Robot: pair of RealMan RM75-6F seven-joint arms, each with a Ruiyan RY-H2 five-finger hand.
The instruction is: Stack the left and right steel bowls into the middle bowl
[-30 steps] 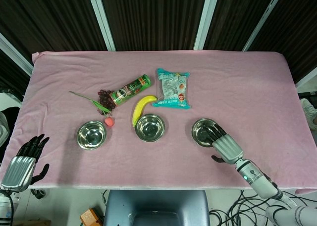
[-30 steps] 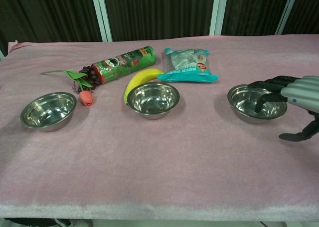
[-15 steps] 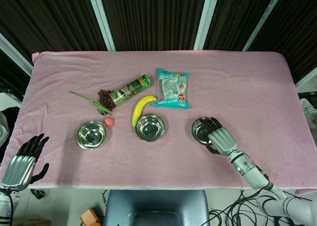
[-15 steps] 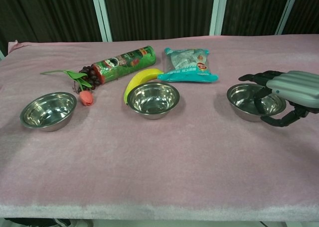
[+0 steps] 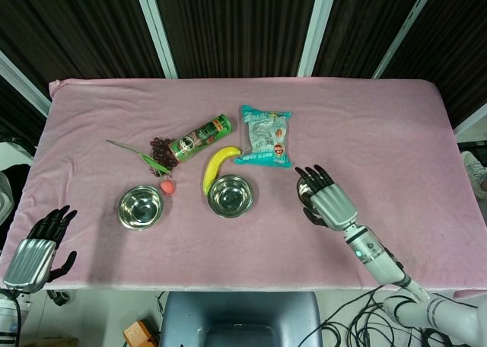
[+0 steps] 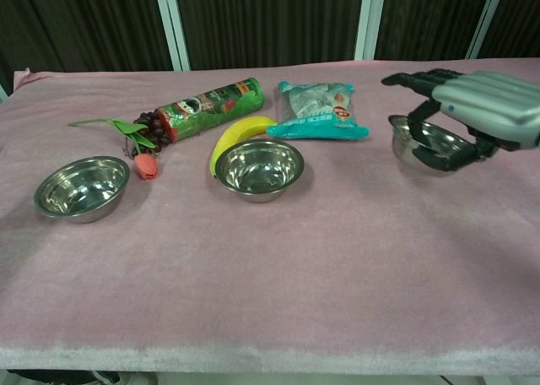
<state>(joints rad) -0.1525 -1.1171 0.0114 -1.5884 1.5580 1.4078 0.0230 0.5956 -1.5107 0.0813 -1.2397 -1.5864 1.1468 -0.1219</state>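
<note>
Right steel bowl (image 6: 423,145) is held off the pink cloth (image 6: 278,275) in the right hand (image 6: 477,106), fingers over its rim. Middle bowl (image 6: 259,167) lies at nine o'clock. Left hand (image 5: 38,246) is seen idle, fingers apart, near the left bowl (image 5: 141,207).

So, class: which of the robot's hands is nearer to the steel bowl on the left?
Left. The left hand hangs off the table's front-left corner, apart from the left bowl. The right hand is far across the table, holding the right bowl.
</note>
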